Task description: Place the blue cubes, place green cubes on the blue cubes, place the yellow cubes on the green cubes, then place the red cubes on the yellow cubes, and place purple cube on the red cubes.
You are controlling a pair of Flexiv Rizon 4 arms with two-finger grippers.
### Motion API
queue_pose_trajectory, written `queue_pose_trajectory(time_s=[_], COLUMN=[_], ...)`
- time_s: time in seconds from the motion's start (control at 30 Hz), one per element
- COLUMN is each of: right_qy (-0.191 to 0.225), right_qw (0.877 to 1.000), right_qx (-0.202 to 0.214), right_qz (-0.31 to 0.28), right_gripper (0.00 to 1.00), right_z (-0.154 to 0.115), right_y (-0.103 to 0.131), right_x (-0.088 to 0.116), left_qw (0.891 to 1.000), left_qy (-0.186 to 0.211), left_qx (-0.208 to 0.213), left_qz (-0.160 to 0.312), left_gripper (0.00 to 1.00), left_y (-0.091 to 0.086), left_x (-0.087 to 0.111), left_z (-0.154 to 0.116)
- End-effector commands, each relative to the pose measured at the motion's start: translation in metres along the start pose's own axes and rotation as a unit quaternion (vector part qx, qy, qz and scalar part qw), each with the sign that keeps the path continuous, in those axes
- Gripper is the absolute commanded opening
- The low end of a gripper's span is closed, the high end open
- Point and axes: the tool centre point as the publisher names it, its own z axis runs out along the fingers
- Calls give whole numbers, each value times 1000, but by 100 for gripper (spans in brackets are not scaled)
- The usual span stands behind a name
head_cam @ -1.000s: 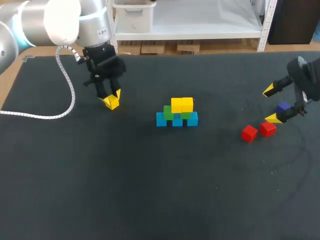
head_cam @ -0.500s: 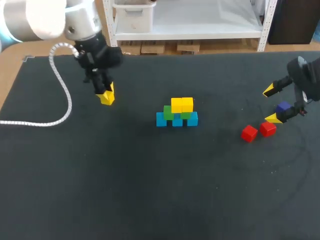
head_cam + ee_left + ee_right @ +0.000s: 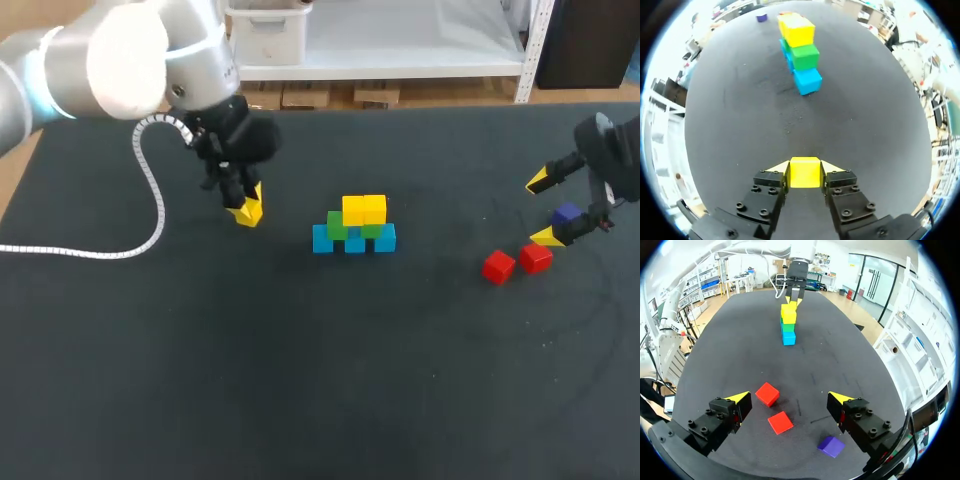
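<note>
Blue-green-yellow stack (image 3: pixel 355 228) mid-table, yellow cube (image 3: pixel 805 172) in left gripper (image 3: pixel 245 212), two red cubes (image 3: pixel 498 266) near purple cube (image 3: pixel 567 212)

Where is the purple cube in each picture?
Head view: the purple cube sits at the table's right side, between the open right jaws.
Left wrist view: tiny and far ahead, beyond the cube stack.
Right wrist view: close up, between the right jaws, nearer one of them.
Shared landmark: the blue, green and yellow cube stack.

The table (image 3: pixel 300 380) is black, with blue cubes (image 3: pixel 354 242), green cubes (image 3: pixel 336 226), yellow cubes (image 3: pixel 363 209), red cubes (image 3: pixel 498 266) and a purple cube (image 3: pixel 567 213).
</note>
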Motion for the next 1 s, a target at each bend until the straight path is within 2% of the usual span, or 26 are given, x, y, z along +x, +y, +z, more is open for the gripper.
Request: queue_pose_trajectory(time_s=[0.03, 0.17, 0.23, 0.3, 0.33, 0.37, 0.4, 0.43, 0.83, 0.9, 0.97, 1.0], right_qy=[-1, -1, -1, -1, -1, -1, -1, -1, -1, -1, -1, -1], right_qw=[1000, 1000, 1000, 1000, 1000, 1000, 1000, 1000, 1000, 1000, 1000, 1000], right_qx=[0, 0, 0, 0, 0, 0, 0, 0, 0, 0, 0, 0], right_qz=[0, 0, 0, 0, 0, 0, 0, 0, 0, 0, 0, 0], right_gripper=[100, 100, 100, 100, 100, 100, 100, 100, 100, 100, 100, 100], right_z=[0, 0, 0, 0, 0, 0, 0, 0, 0, 0, 0, 0], right_y=[0, 0, 0, 0, 0, 0, 0, 0, 0, 0, 0, 0], right_x=[0, 0, 0, 0, 0, 0, 0, 0, 0, 0, 0, 0], left_qw=[1000, 999, 998, 998, 998, 998, 998, 998, 999, 999, 999, 999], left_qy=[28, 40, 48, 43, 43, 40, 46, 46, 31, 31, 30, 29], left_qx=[9, 12, 13, 13, 13, 13, 18, 18, 14, 12, 9, 8], left_qz=[10, 33, 45, 45, 46, 48, 46, 47, 23, 20, 16, 14], left_gripper=[0, 1, 24, 19, 21, 28, 47, 100, 100, 98, 88, 87], left_y=[7, 9, 10, 10, 9, 9, 9, 9, 2, 0, -1, -2], left_x=[-5, 0, 2, 4, 4, 5, 5, 5, 11, 12, 12, 13], left_z=[7, 12, 13, 14, 14, 13, 13, 13, 9, 8, 7, 7])
